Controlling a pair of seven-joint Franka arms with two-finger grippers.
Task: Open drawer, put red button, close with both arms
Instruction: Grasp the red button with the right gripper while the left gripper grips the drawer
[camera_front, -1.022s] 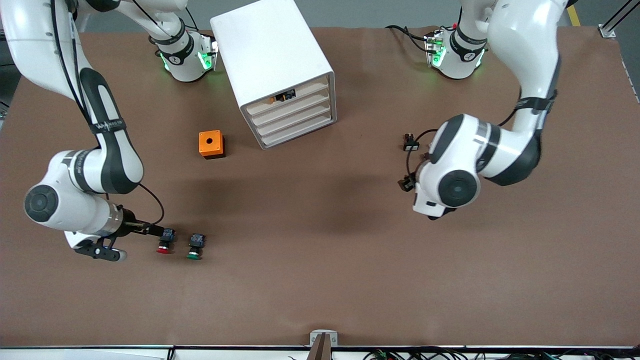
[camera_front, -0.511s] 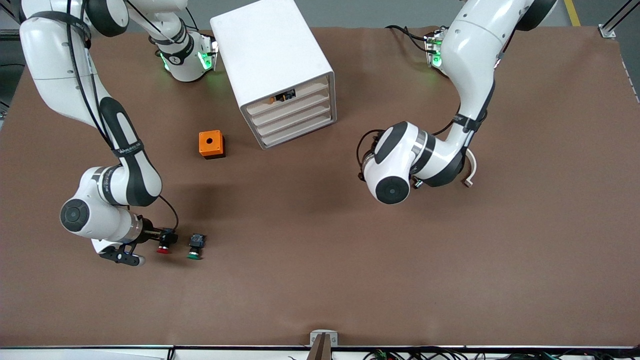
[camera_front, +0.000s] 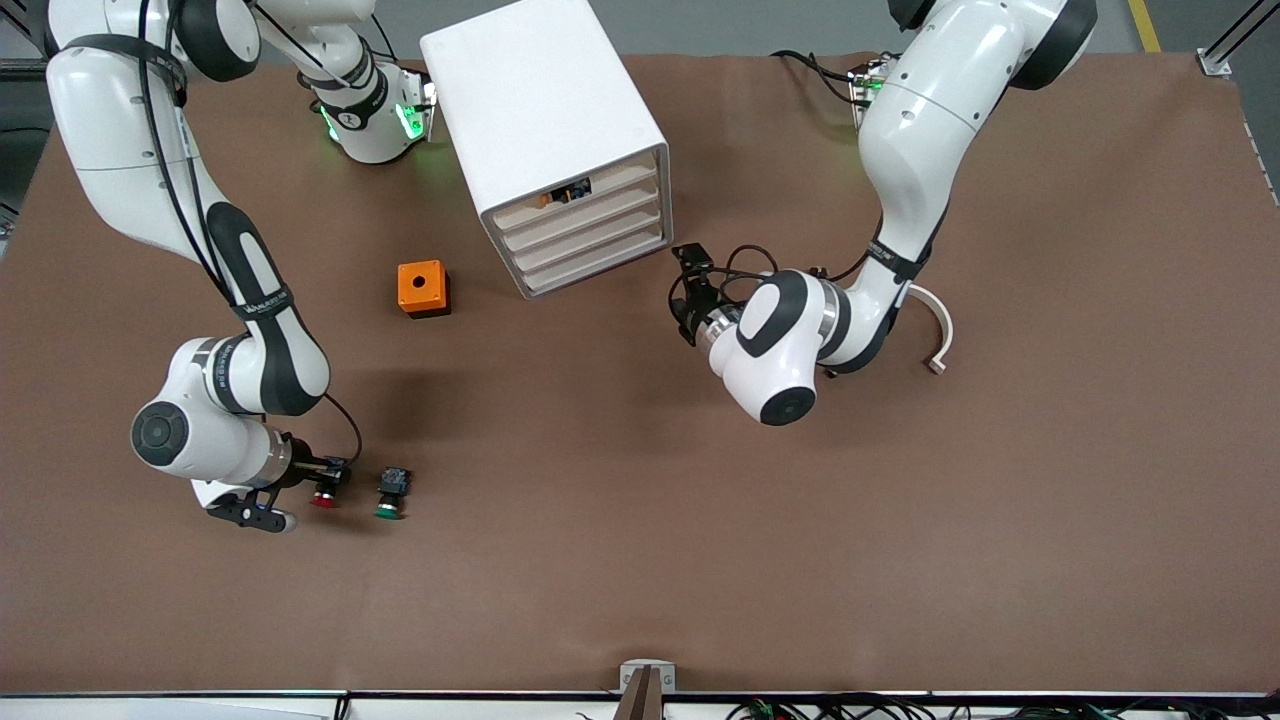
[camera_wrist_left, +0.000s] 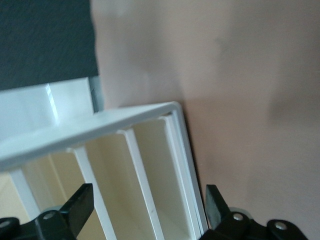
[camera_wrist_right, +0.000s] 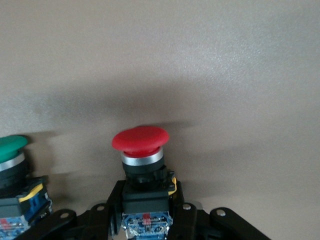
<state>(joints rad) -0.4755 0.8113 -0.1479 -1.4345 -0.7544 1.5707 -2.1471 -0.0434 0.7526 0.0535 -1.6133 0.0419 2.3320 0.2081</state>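
Note:
The white cabinet (camera_front: 545, 120) stands at the back middle, its four drawers (camera_front: 585, 235) all pushed in. My left gripper (camera_front: 683, 295) hovers open just off the cabinet's front corner toward the left arm's end. In the left wrist view the drawer fronts (camera_wrist_left: 150, 175) show between its spread fingers (camera_wrist_left: 75, 210). The red button (camera_front: 323, 496) lies near the table's front at the right arm's end. My right gripper (camera_front: 325, 472) is shut on its black-and-blue body. In the right wrist view the red button's cap (camera_wrist_right: 140, 139) sticks out ahead of the right gripper (camera_wrist_right: 147, 202).
A green-capped button (camera_front: 390, 495) lies beside the red one, toward the left arm's end, and shows in the right wrist view (camera_wrist_right: 10, 150). An orange box (camera_front: 423, 288) with a round hole sits beside the cabinet. A white curved piece (camera_front: 940, 335) lies by the left arm.
My left arm has swung across the table toward the cabinet's front corner. My right arm has shifted in on the red button, which has barely moved.

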